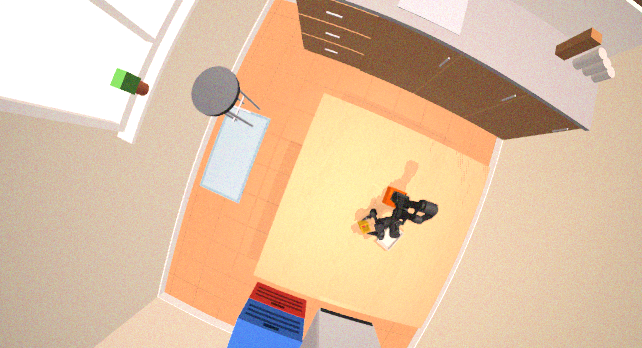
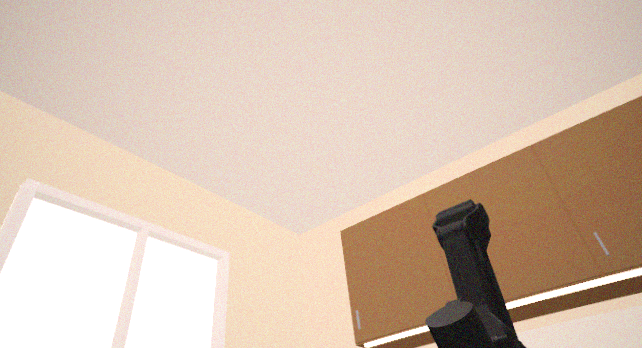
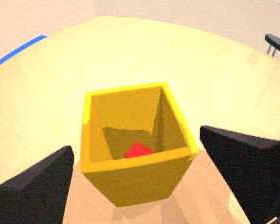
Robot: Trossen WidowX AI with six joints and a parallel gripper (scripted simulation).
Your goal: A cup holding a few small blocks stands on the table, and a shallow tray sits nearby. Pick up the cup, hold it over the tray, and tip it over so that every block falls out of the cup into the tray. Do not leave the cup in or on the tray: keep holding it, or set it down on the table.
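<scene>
A yellow square cup (image 1: 361, 230) (image 3: 143, 184) stands upright on the table. A red block (image 3: 138, 150) shows inside it; other blocks cannot be made out. My gripper (image 1: 370, 225) (image 3: 138, 143) is open and empty, with one finger to each side of the cup and a gap on both sides in the wrist view. The fingers do not appear to touch the cup. A shallow white tray (image 1: 387, 242) lies beside the cup, partly hidden under the arm. The gripper is out of sight in the exterior view.
An orange block (image 1: 391, 195) lies at the arm's base on the pale table top (image 1: 320, 196). The black arm (image 1: 400, 213) (image 2: 472, 266) bends over the tray. A round grey stool (image 1: 216, 91) and blue and red boxes stand away from the table's items.
</scene>
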